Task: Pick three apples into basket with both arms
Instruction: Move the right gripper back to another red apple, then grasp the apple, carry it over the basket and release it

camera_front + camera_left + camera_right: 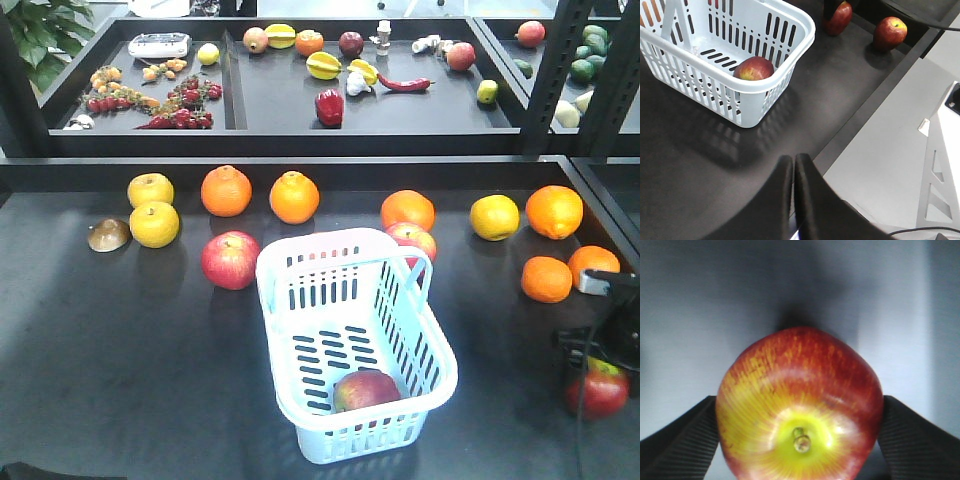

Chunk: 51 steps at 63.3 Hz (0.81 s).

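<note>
The pale blue-white basket stands mid-table with one dark red apple lying in its near end; the left wrist view shows the same basket and apple. My right gripper is shut on a second apple, a ribbed finger pressed to each side, stem facing the camera. In the left wrist view that apple sits under the black right gripper, and a third apple rests beside it near the table's front edge. My left gripper is shut and empty, over the front edge.
Brighter red apples lie behind the basket. Oranges and yellow fruit line the back of the table. An apple shows just below the right arm. A raised shelf of produce stands behind.
</note>
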Tool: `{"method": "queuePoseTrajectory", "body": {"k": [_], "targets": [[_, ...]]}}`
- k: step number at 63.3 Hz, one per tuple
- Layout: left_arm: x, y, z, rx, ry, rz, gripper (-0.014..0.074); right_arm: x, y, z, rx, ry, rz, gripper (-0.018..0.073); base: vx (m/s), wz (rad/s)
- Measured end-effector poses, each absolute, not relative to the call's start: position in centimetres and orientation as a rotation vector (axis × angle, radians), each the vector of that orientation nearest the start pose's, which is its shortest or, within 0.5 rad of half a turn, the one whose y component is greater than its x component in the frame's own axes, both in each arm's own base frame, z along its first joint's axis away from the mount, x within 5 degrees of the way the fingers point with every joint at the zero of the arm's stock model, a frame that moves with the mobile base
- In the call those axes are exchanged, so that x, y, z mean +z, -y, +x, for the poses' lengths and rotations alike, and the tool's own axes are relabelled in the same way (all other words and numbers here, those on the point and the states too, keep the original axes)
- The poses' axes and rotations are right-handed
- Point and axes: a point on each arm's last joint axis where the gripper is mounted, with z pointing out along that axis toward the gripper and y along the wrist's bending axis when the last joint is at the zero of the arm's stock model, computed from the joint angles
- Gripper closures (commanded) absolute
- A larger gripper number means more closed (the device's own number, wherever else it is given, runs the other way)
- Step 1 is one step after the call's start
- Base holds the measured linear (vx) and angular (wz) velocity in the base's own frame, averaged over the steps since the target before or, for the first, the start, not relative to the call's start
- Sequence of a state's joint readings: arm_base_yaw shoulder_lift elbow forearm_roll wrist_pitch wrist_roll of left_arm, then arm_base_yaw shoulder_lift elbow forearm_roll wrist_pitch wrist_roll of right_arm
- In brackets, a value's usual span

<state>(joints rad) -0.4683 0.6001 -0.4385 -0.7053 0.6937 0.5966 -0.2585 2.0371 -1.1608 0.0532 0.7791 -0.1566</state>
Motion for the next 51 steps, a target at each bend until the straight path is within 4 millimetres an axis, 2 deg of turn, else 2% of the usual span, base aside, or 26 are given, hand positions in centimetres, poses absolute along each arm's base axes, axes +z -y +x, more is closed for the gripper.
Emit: {"method": "queuePoseTrajectory", "body": {"k": [7, 18, 24, 31, 41, 51], "targets": [[26.8, 8.2, 7.8, -0.72, -2.1, 0.769, 0.0602, 13.0, 8.2, 34.3, 0.117, -3.062, 0.177, 0.0576, 0.0, 0.0], [26.8, 8.2, 7.8, -0.72, -2.1, 0.769, 0.0602, 19.0, 6.7, 33.4, 0.275, -2.923, 0.079, 0.0568, 0.0, 0.0], [26.8, 8.2, 7.8, -0.72, -2.1, 0.769, 0.0602, 22.5, 5.5, 32.2, 0.382, -2.851, -0.006, 0.0565, 0.0, 0.0], [26.8, 8.2, 7.8, -0.72, -2.099, 0.768, 0.0602, 25.6, 3.9, 30.3, 0.525, -2.752, -0.11, 0.0564, 0.0, 0.0], [26.9, 8.2, 7.9, -0.717, -2.095, 0.764, 0.0602, 27.8, 0.5, 27.0, 0.703, -2.604, -0.296, 0.0562, 0.0, 0.0], [26.9, 8.2, 7.9, -0.717, -2.095, 0.764, 0.0602, 27.8, -3.9, 25.0, 0.784, -2.495, -0.441, 0.0545, 0.0, 0.0]]}}
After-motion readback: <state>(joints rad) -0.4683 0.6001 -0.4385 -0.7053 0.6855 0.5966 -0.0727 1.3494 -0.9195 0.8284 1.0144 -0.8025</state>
